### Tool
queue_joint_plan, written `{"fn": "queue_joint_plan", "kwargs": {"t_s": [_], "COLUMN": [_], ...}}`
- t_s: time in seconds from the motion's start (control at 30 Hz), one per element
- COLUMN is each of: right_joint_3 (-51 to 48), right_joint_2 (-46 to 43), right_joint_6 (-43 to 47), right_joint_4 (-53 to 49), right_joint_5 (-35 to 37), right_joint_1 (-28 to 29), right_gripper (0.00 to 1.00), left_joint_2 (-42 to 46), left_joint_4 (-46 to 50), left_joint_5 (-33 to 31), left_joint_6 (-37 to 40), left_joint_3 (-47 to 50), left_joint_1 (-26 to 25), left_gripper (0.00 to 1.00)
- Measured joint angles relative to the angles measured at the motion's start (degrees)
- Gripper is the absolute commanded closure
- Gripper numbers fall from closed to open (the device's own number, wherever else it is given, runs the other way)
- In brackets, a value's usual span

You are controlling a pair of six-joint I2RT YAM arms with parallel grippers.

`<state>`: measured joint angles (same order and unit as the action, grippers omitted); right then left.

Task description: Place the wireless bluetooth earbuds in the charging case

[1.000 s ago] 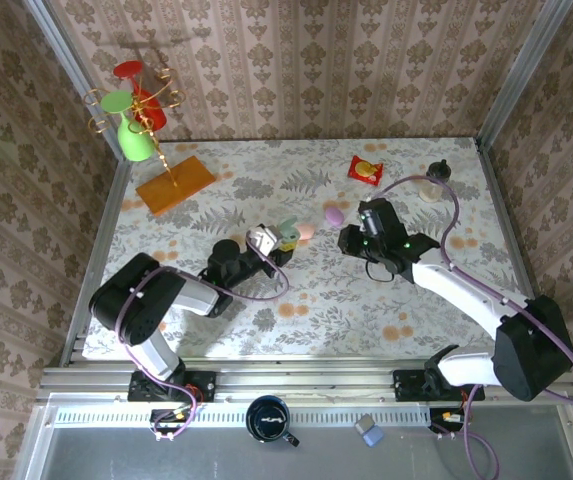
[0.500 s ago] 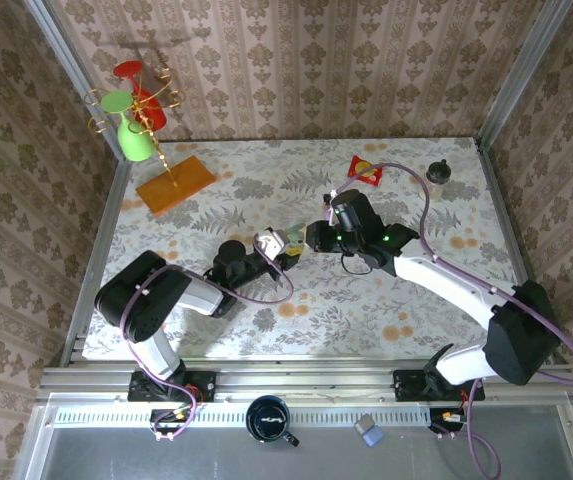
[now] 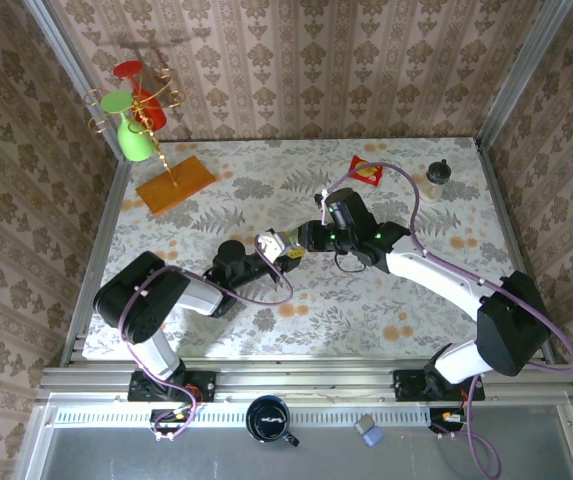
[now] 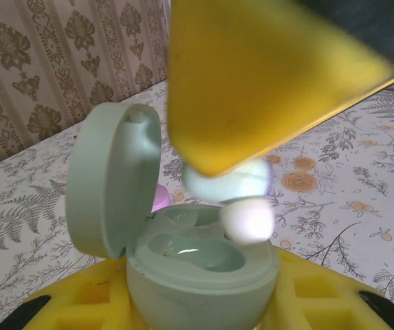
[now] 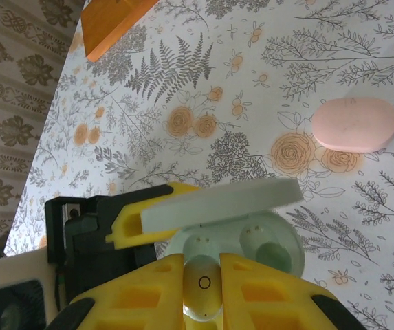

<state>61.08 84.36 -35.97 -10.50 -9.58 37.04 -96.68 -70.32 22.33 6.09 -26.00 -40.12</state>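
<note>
Near the middle of the flowered table (image 3: 246,170) we count two grippers meeting over one case. Our left gripper (image 4: 203,306) is clamped on the one mint-green charging case (image 4: 203,271), which stands upright between its yellow fingers with its lid (image 4: 111,179) hinged back to the left. Our right gripper (image 5: 202,275) is pinched on one earbud (image 4: 232,182), pale mint with a white tip, held just above the case's mouth; we cannot tell whether it touches the rim. From the right wrist we count two wells inside the case and cannot tell if either is filled. One pink case (image 5: 355,124), lid down, lies apart on the table. Along the far side we count one cup stand (image 3: 151,120), one red packet (image 3: 366,171) and one dark round thing (image 3: 438,172).
</note>
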Motion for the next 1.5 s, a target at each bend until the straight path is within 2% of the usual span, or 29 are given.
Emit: {"fn": "queue_joint_plan", "kwargs": {"t_s": [0.3, 0.47, 0.6, 0.83, 0.97, 1.07, 1.2, 1.37, 1.5], "right_joint_3": [0.1, 0.1, 0.2, 0.0, -2.3, -5.4, -8.8, -9.3, -9.2], "right_joint_2": [1.3, 1.6, 1.9, 1.2, -2.8, -7.3, -9.9, -5.6, 1.9], "right_joint_6": [0.0, 0.0, 0.0, 0.3, 0.9, 1.4, 1.0, -1.9, -7.1], "right_joint_4": [1.5, 2.1, 2.8, 2.8, 3.1, 4.3, 7.2, 8.0, 9.7], "right_joint_5": [-0.4, -1.9, -3.1, -2.8, -1.3, 0.7, 2.3, 2.2, 0.7], "right_joint_1": [0.2, 0.3, 0.5, 0.9, 0.9, 0.7, -0.5, -1.7, -1.3], "right_gripper": [0.82, 0.79, 0.74, 0.59, 0.55, 0.47, 0.46, 0.48, 0.5], "left_joint_2": [1.3, 2.3, 3.1, 3.2, 4.5, 6.3, 9.8, 16.6, 23.3], "left_joint_4": [0.7, 1.6, 2.0, 1.9, 0.5, 0.3, 0.4, 0.5, 2.6], "left_joint_5": [0.4, -0.4, -0.7, -0.6, -0.5, -0.5, -0.6, -2.1, -4.2], "left_joint_6": [0.6, 0.6, 0.6, -0.5, -2.1, -3.1, -4.3, -5.9, -6.1], "left_joint_3": [0.2, 0.4, 0.4, 0.6, 2.1, 3.8, 5.9, 8.2, 8.8], "left_joint_1": [0.0, 0.0, 0.0, 0.5, 2.8, 5.0, 7.8, 10.4, 11.3], "left_gripper": [0.67, 0.67, 0.67, 0.67, 0.67, 0.67, 0.67, 0.67, 0.66]}}
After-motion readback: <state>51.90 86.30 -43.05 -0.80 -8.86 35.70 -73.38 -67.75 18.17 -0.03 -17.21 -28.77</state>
